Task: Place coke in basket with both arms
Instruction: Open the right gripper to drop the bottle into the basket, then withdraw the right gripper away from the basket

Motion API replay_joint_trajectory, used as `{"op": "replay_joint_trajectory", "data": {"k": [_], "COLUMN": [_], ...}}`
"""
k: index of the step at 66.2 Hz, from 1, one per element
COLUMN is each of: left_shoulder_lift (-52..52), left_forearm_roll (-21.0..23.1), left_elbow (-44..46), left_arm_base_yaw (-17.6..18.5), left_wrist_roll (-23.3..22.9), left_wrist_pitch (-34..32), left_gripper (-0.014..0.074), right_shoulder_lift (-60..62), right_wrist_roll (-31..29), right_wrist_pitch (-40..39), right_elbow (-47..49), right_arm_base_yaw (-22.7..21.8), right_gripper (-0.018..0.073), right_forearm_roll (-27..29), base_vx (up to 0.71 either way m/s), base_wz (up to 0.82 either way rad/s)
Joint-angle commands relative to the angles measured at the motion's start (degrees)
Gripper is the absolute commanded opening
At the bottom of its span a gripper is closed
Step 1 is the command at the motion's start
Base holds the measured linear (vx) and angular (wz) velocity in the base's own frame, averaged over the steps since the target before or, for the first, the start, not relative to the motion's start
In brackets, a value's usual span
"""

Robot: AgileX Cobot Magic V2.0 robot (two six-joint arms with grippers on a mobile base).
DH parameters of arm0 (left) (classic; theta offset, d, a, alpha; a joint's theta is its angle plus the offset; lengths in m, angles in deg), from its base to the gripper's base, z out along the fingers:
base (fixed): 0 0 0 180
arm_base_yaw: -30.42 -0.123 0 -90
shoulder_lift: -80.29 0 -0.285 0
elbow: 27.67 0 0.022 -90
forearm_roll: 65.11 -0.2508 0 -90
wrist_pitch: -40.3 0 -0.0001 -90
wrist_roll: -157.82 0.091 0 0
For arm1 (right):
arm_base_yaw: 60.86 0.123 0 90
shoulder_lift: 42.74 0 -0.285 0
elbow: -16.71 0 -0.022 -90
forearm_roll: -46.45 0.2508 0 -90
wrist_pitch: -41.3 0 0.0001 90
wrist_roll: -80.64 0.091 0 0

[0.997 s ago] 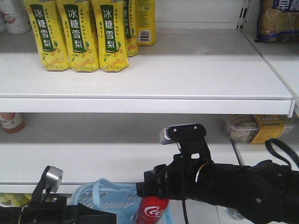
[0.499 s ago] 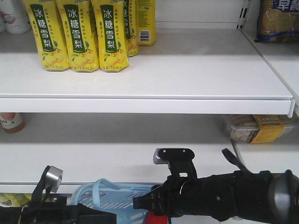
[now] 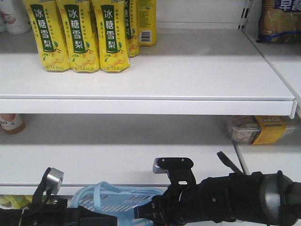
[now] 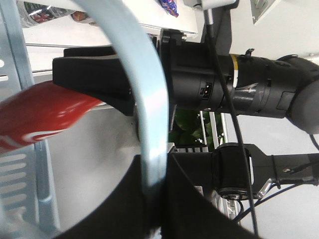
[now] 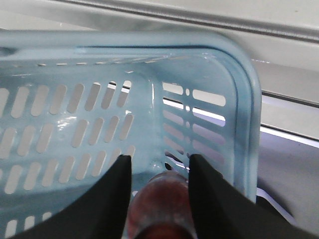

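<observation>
- The right gripper point(image 5: 158, 186) hangs over the inside of the basket point(image 5: 239, 94), its two black fingers point(image 5: 112, 199) closed on the coke point(image 5: 159, 204), which shows between them as a blurred reddish cylinder seen end-on (label unreadable here).
- In that right wrist view the coke sits at 6 o'clock, low in the frame, with the basket's slotted wall and rounded corner rising behind it toward 12 and 2 o'clock.
- From the left wrist view the coke point(image 4: 35, 119) is a red body with a sliver of white script at 9 o'clock, pinched by the right gripper point(image 4: 94, 82), whose black body runs off toward 3 o'clock.
- A light blue hoop handle point(image 4: 149, 119) arcs from 12 down to 6 o'clock across that view, its lower end disappearing into the black of the left gripper point(image 4: 149, 209), which appears to grasp it (the fingers themselves are too close and dark to separate).
- In the front view the right arm point(image 3: 225, 200) lies at 5 o'clock over the basket point(image 3: 113, 200); the coke is hidden behind it.
- The left arm point(image 3: 56, 214) sits at 7 o'clock, carrying a small silver knob point(image 3: 54, 178).
- Yellow pear-drink bottles point(image 3: 77, 35) stand on the upper shelf point(image 3: 188, 70) at 11 o'clock.
</observation>
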Motion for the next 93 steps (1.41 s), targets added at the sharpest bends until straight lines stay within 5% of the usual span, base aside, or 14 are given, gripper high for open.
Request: {"op": "replay_joint_trajectory", "data": {"k": [1, 20, 50, 71, 93], "left_shoulder_lift": [1.8, 1.8, 1.8, 1.8, 1.8], "left_forearm_roll": [3.3, 3.2, 3.3, 3.3, 3.3], "left_elbow": [0.6, 0.6, 0.6, 0.6, 0.6], "left_arm_base_yaw": [0.2, 0.2, 0.2, 0.2, 0.2], "left_wrist_roll": [0.5, 0.5, 0.5, 0.5, 0.5], "left_wrist_pitch": [-13.9, -13.9, -13.9, -13.9, -13.9], "left_gripper": [-0.0006, -0.0006, -0.0006, -0.0006, -0.0006], "right_shoulder_lift": [2.3, 5.4, 29.3, 44.9, 60.8], "right_wrist_roll": [-0.2, -1.6, -2.6, -2.1, 8.1], "right_wrist_pitch": [-2.1, -1.0, 1.4, 5.5, 7.3], "right_elbow": [1.4, 1.4, 1.4, 1.4, -5.9], "right_arm_base_yaw": [0.0, 0.0, -0.1, -0.1, -0.1], "right_gripper": [0.0376, 0.0459, 0.0455, 0.0455, 0.0455], "right_forearm_roll": [0.3, -2.5, -21.6, -30.1, -41.8], "base_vx": [0.0, 0.0, 0.0, 0.0, 0.0], "base_wz": [0.0, 0.0, 0.0, 0.0, 0.0]}}
